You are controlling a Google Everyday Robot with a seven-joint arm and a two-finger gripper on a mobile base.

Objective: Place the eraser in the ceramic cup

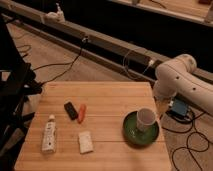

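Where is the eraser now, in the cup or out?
Out. The eraser lies on the table beside the orange stick, left of the cup standing in the green dish. The pincer is not in view.
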